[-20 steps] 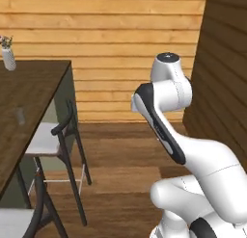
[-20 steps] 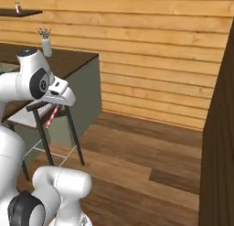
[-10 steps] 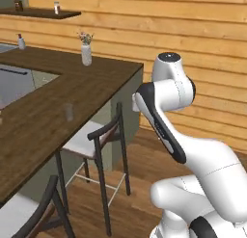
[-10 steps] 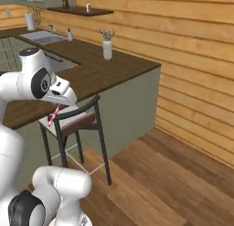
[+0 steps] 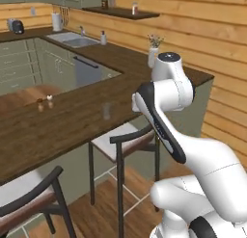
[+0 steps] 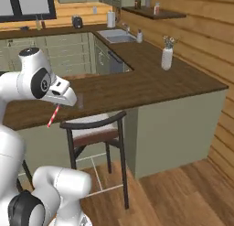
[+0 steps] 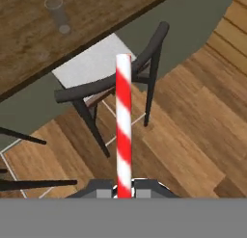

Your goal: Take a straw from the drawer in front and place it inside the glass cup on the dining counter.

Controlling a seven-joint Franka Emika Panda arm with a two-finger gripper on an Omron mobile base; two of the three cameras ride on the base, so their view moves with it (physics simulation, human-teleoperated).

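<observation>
A dark wood dining counter [image 5: 58,124] runs across the left base view with the glass cup [image 5: 106,111] standing on it near its front edge, a stool [image 5: 126,140] tucked below at about 5 o'clock from the cup and two small shakers [image 5: 44,102] farther along at 9 o'clock. In the right base view the straw [image 6: 53,116] hangs slanting from under the arm's hand, over the counter's front edge, with the vase [image 6: 167,57] well apart at 2 o'clock. In the hand view the gripper [image 7: 124,190] is clamped on the straw's near end at 6 o'clock, the striped stick pointing to 12 over the stool seat, the cup at 11 o'clock on the counter.
</observation>
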